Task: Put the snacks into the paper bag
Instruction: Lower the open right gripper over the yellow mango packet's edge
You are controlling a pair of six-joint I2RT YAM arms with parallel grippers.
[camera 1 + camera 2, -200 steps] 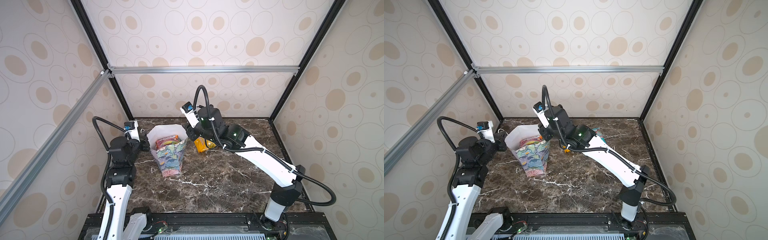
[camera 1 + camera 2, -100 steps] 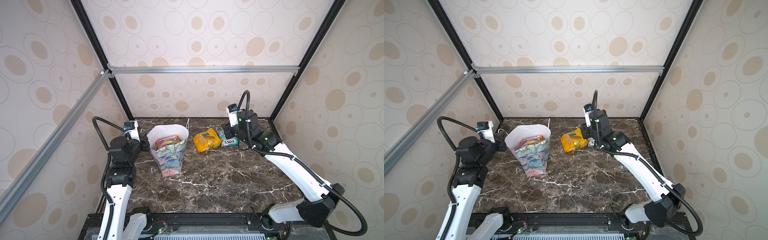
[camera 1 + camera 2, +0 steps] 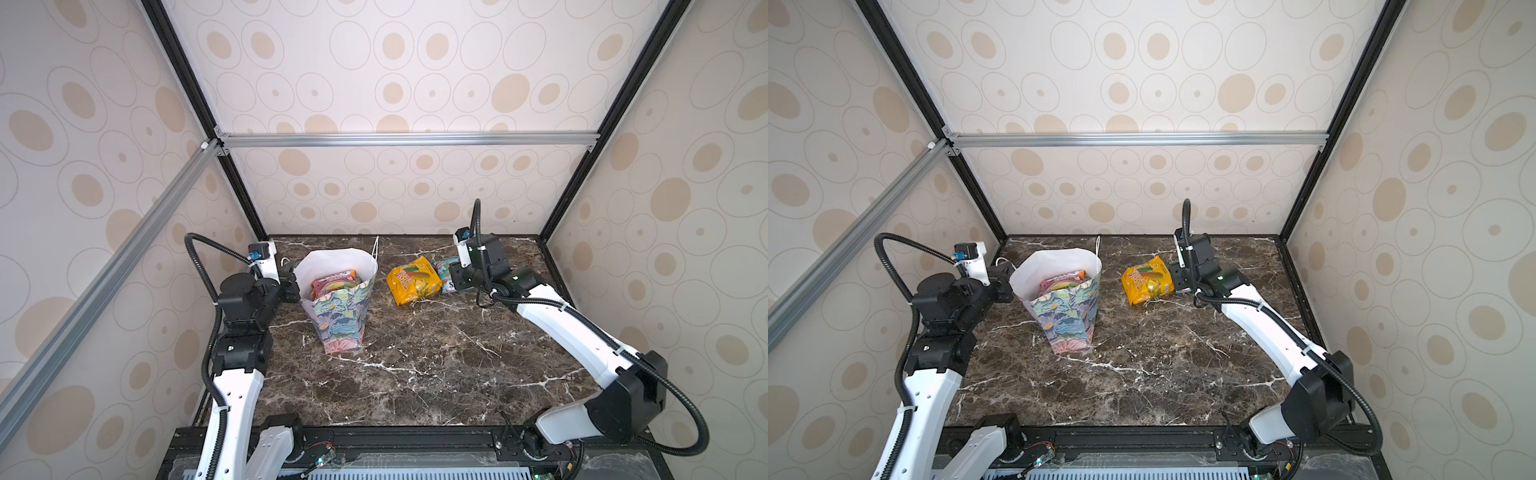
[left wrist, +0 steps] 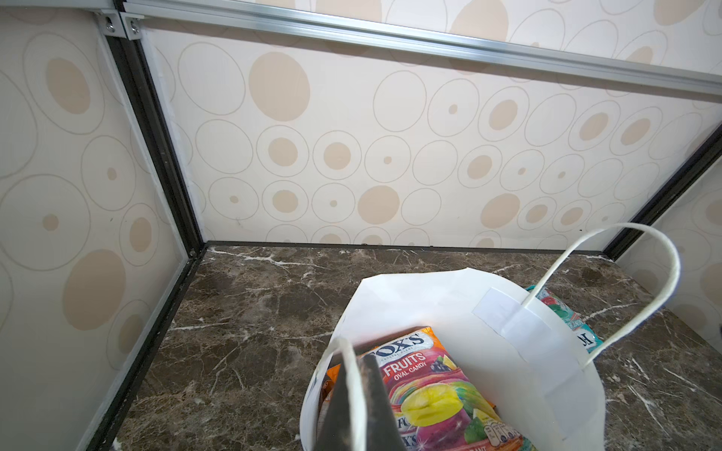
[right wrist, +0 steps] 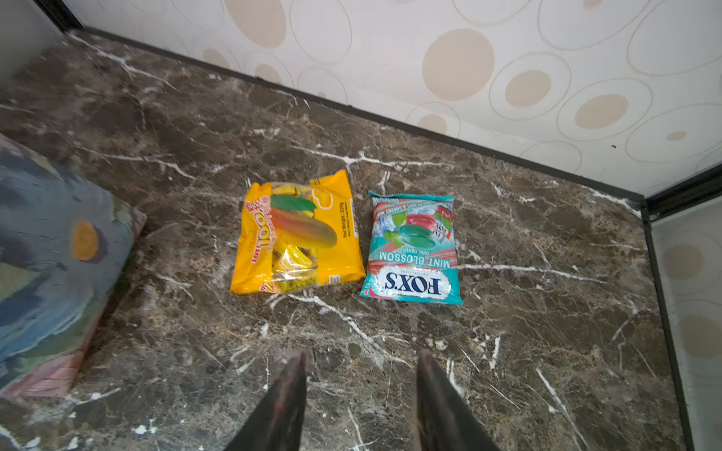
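We see the right gripper [image 5: 361, 353] spread and empty, the teal packet [image 5: 412, 250] ahead, its long axis running away; the left gripper [image 4: 356, 363] apparently pinches the paper bag [image 4: 429, 304] rim.

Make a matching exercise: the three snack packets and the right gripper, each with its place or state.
1 yellow plastic packet
2 teal plastic mint packet
3 orange plastic fruit-candy packet
4 right gripper

A inside the floral paper bag
B open, holding nothing
C on the marble table, nearer the bag
D on the table, farther from the bag

Pairs: 1-C, 2-D, 3-A, 4-B
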